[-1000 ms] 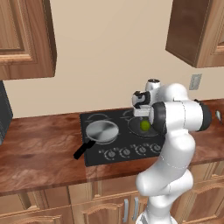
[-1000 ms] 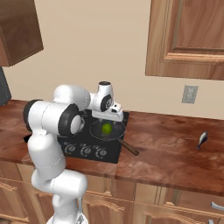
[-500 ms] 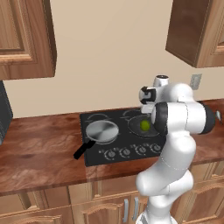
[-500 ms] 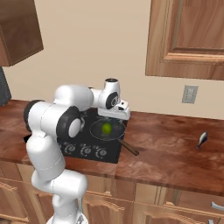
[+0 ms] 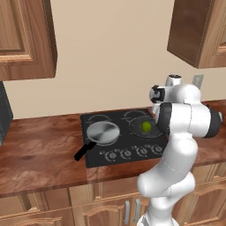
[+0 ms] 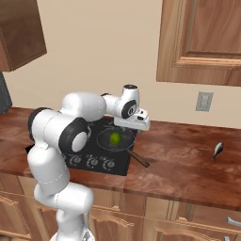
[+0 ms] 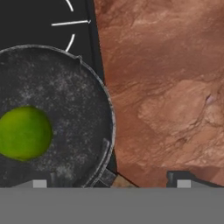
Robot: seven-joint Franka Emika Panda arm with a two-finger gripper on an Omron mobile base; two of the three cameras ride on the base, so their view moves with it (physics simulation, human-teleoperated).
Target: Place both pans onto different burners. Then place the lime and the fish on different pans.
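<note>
From the left we see the small yellow-green lime (image 5: 146, 126) in the dark grey round pan (image 5: 142, 129); from the right, our hand (image 6: 135, 123) hangs spread, empty, the small grey fish (image 6: 217, 150) far along the brown tabletop (image 6: 188, 160); reaching could clip the pan handle (image 6: 137, 159)

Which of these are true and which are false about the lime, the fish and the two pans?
1. The lime lies in the dark pan. True.
2. The fish is in the silver pan. False: it lies on the counter, far to the right of the cooktop.
3. Both pans sit on the cooktop. True.
4. The gripper holds the lime. False: its jaws are open, and the lime rests in the pan.
5. The silver pan has food in it. False: nothing is in it.
</note>
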